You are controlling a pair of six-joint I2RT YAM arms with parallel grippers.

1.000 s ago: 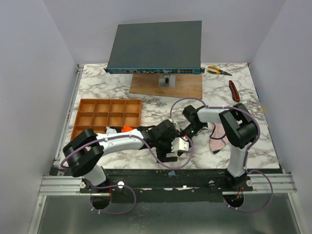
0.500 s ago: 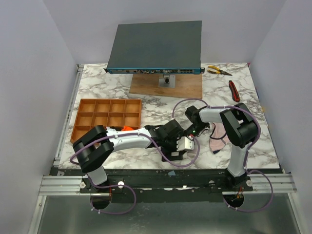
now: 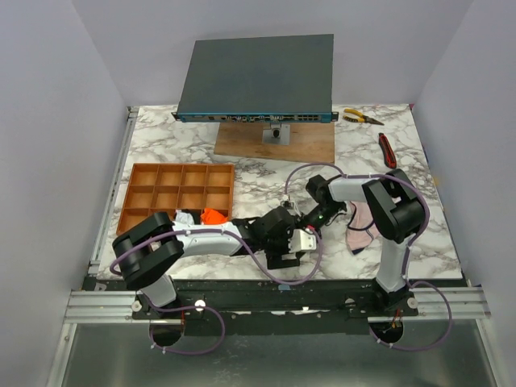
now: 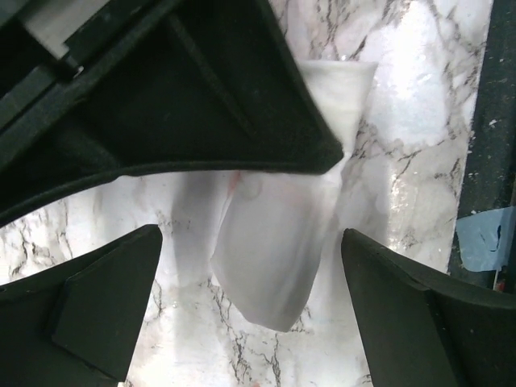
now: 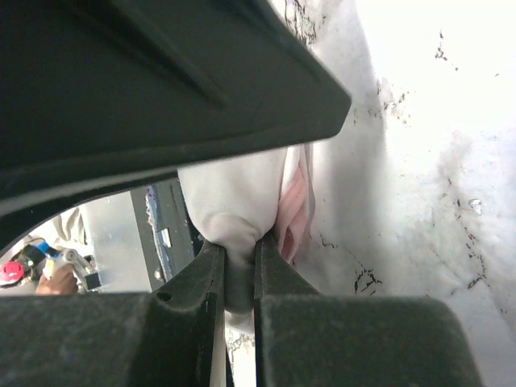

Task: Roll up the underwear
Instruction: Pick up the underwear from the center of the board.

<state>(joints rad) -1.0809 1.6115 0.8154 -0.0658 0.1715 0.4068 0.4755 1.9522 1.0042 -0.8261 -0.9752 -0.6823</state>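
Observation:
A cream underwear hangs folded just above the marble, and my right gripper is shut on its upper edge. A pink fold shows beside the fingers. My left gripper is open, one finger on each side of the hanging cloth and not touching it. From above, both grippers meet near the table's front middle: the left, the right, the cream piece between them. A pale pink underwear lies to the right. Orange and black-and-white pieces lie by the left arm.
An orange-brown compartment tray stands at the left. A dark flat device on a wooden stand fills the back. Pliers and a red-handled tool lie at the back right. Blue tape marks the front edge.
My left arm has shifted a little to the right and its forearm has moved off the orange piece, which now shows more. The right gripper has kept its hold in place.

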